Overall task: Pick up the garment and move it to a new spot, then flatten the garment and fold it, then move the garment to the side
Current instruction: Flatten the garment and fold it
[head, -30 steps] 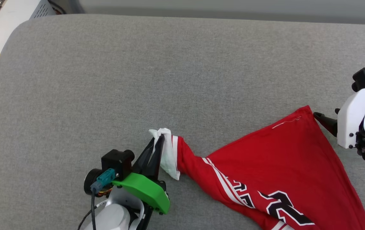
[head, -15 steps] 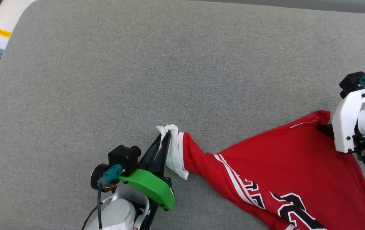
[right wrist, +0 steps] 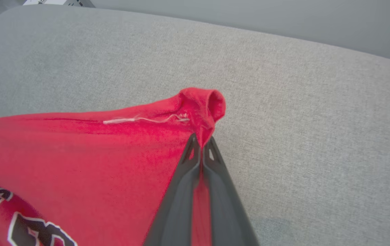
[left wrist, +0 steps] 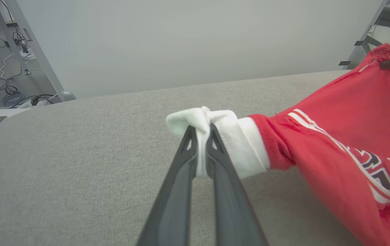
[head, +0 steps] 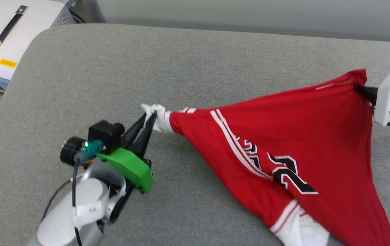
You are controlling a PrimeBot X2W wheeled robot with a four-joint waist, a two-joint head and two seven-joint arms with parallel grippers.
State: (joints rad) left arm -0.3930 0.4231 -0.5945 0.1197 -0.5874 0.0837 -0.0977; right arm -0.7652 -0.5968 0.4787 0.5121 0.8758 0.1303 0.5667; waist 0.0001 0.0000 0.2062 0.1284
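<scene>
The garment (head: 283, 143), a red jersey with white sleeves, striped trim and black numerals, hangs stretched between my two grippers above the grey cushion (head: 181, 68). My left gripper (head: 151, 118) is shut on a white sleeve end (left wrist: 212, 119); the left wrist view shows my left gripper (left wrist: 200, 131) pinching that white fabric. My right gripper (head: 360, 89) is shut on a red corner of the garment; in the right wrist view my right gripper (right wrist: 200, 143) clamps the bunched red corner (right wrist: 202, 106). A second white sleeve (head: 301, 232) droops at the bottom.
A pale metal box with a handle (head: 14, 30) stands beyond the cushion's far left corner. Metal frame legs and cables (left wrist: 14, 68) show on the floor in the left wrist view. A grey wall (left wrist: 195, 41) lies behind the cushion.
My right gripper closed on the red corner and lifted it. Both grippers have pulled apart, raising and stretching the garment. The head camera has also shifted.
</scene>
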